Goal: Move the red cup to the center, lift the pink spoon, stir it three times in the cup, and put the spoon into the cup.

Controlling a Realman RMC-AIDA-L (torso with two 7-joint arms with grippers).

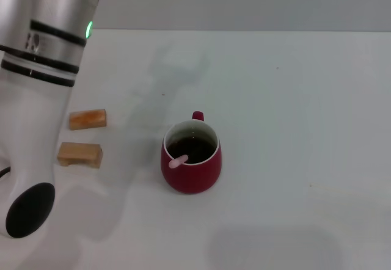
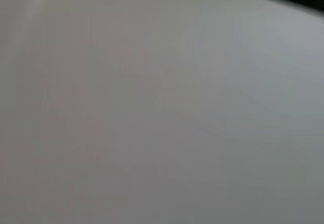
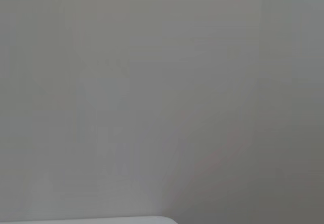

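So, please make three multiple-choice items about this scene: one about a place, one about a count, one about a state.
1. Where is the pink spoon?
A. inside the red cup
B. on the table beside the cup
C. on a wooden block

2. How many tan wooden blocks lie on the table?
A. one
B. two
C. four

3. How does the red cup stand?
A. tipped on its side
B. upside down
C. upright, with dark inside

Answers:
1 A, the pink handle leans on the cup's white rim.
2 B, two blocks lie on the robot's left of the cup.
3 C, its open mouth faces up.
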